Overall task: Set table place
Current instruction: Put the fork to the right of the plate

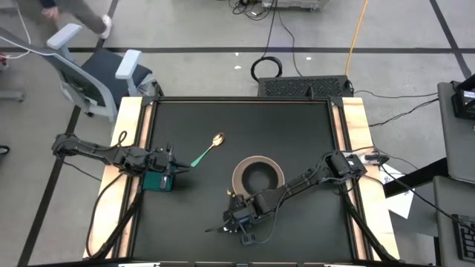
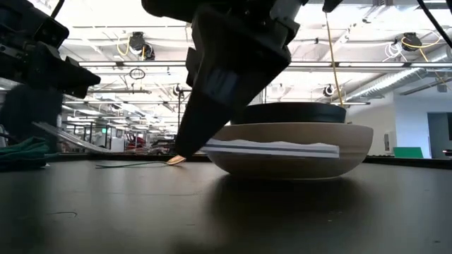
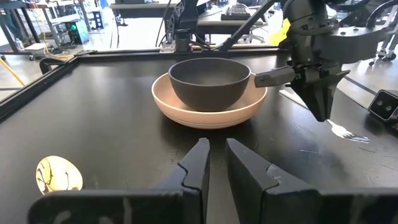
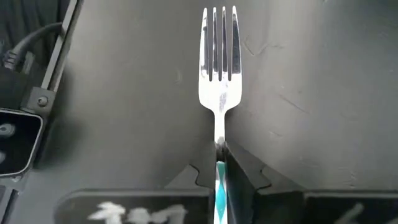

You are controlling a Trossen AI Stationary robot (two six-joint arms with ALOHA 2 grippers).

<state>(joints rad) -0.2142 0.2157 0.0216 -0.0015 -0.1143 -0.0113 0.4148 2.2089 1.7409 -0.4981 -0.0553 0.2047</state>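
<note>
The pinkish-beige plate (image 1: 239, 178) stands right of the table's middle, and the black bowl (image 1: 259, 178) stands in it; both also show in the left wrist view (image 3: 208, 107). The spoon (image 1: 210, 148) lies left of them, gold bowl (image 3: 58, 174) toward the far side. My left gripper (image 3: 217, 155) is at the spoon's green handle end (image 1: 196, 160), fingers almost together, holding nothing. My right gripper (image 4: 219, 149) is near the plate's near-left side, shut on the silver fork (image 4: 219, 56), raised above the table (image 1: 297, 119). My right gripper pinches the fork's handle (image 4: 219, 138) just behind the neck, between its two fingers. The fingers (image 2: 194, 134) come from above, slanting down toward the table. The fork's tined end (image 3: 341, 129) sticks out past the fingertips toward the table's left, in the air above the tabletop.
Pale wooden strips (image 1: 126, 141) run along the table's two short sides. An office chair (image 1: 96, 74) stands beyond the far left corner, and cables and equipment (image 1: 304, 85) lie behind the far edge. Bare tabletop lies near the front edge and at the far right.
</note>
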